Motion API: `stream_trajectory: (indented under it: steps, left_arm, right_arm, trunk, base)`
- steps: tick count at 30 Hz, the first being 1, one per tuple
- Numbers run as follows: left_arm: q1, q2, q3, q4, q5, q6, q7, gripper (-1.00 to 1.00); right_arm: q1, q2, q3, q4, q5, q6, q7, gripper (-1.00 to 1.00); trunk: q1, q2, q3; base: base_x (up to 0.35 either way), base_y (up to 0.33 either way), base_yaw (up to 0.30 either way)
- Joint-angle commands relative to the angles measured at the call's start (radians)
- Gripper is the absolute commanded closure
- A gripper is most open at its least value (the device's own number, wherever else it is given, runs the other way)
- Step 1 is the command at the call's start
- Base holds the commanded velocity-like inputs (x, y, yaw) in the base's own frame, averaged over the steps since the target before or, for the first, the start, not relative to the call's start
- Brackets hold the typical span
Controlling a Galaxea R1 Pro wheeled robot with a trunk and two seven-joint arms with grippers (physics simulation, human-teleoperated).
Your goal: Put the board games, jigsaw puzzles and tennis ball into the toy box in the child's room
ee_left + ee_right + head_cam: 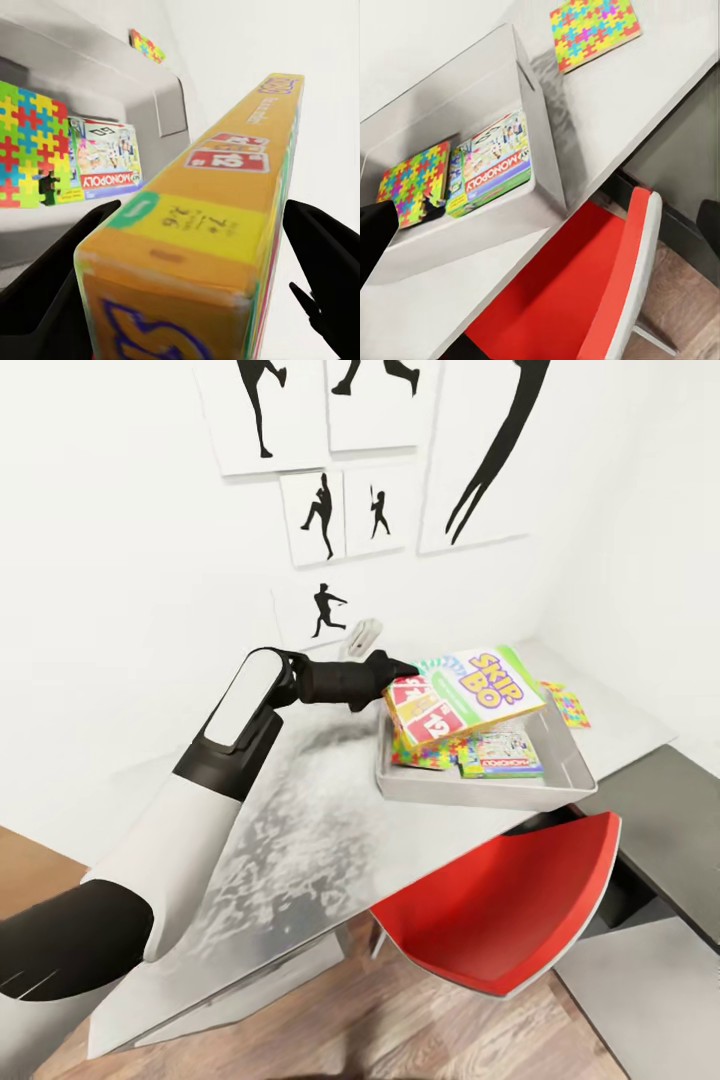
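Note:
My left gripper [388, 678] is shut on the Skip-Bo board game [472, 695], holding it tilted over the far-left part of the light grey toy box [480, 788] on the table [300, 840]. In the left wrist view the box's yellow edge [225, 202] runs between both fingers [45, 300]. Inside the toy box lie the Monopoly game [495, 165] and a jigsaw puzzle [416, 180]. A second jigsaw puzzle [592, 26] lies on the table beyond the toy box. My right gripper [547, 217] hovers open, out of the head view. The tennis ball and the bed are out of view.
A red chair [510, 905] is tucked under the table's front edge, just below the toy box. A lower dark grey desk [670, 830] adjoins on the right. A small white object [365, 635] rests against the wall behind my left arm. Silhouette pictures hang above.

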Motion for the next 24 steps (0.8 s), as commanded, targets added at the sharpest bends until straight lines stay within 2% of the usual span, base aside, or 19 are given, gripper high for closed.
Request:
stream_trajectory:
  steps: [1, 9, 18, 24]
  left_arm:
    - [-0.012, 0.000, -0.030, 0.000, 0.014, -0.001, 0.011, 1.00]
    - [-0.022, -0.001, -0.053, 0.001, 0.017, -0.002, 0.011, 1.00]
    - [-0.029, -0.001, -0.058, 0.001, 0.016, -0.005, 0.011, 1.00]
    - [-0.030, -0.001, -0.059, 0.001, 0.014, -0.007, 0.011, 1.00]
  right_arm:
    - [-0.001, 0.001, -0.003, 0.000, 0.009, 0.005, 0.010, -1.00]
    - [-0.001, 0.001, -0.004, 0.000, 0.009, 0.005, 0.010, -1.00]
    - [-0.001, 0.002, -0.006, 0.000, 0.009, 0.005, 0.009, -1.00]
    - [-0.001, 0.003, -0.007, 0.000, 0.010, 0.005, 0.010, -1.00]
  trunk:
    - [0.001, -0.002, -0.002]
    - [0.001, -0.002, -0.001]
    - [0.001, -0.002, -0.001]
    - [0.001, -0.002, -0.001]
  base:
    - [0.006, -0.003, -0.019]
    - [0.010, -0.026, -0.008]
    - [0.129, -0.192, -0.001]
    - [0.079, -0.093, 0.000]
